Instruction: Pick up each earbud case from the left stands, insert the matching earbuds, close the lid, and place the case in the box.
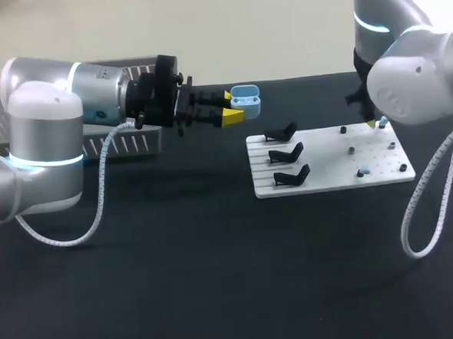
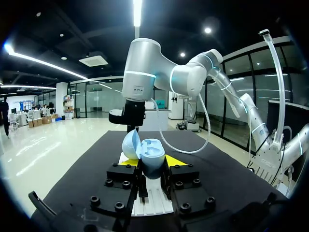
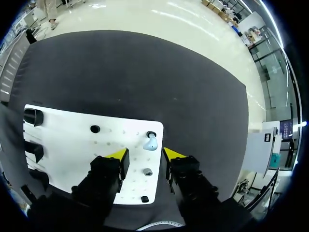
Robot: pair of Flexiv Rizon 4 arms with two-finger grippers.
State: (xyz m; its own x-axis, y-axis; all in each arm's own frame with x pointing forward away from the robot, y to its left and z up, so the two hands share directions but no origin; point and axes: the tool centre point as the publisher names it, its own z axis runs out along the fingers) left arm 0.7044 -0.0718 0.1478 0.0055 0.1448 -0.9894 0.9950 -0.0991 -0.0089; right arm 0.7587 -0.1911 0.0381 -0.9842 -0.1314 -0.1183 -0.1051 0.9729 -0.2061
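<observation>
White board (image 1: 327,171) lies flat on the dark tabletop (image 1: 179,280). Three black stands (image 1: 285,153) sit in a row on the end of it nearer the left gripper (image 1: 230,106). That gripper hangs above the tabletop just short of the board's far corner, fingers clamped from both sides on a light blue earbud case (image 1: 245,101). The case's lid is swung open and its body sticks out past the yellow tips. Wire box (image 1: 132,143) rests behind this gripper, beside its arm. Right gripper (image 3: 146,154) hovers over the board's opposite end, fingers parted and gripping nothing. One pale blue earbud (image 3: 150,142) stands on the board just ahead of the gap. Small dark pegs (image 3: 147,171) sit under and beside the fingers.
</observation>
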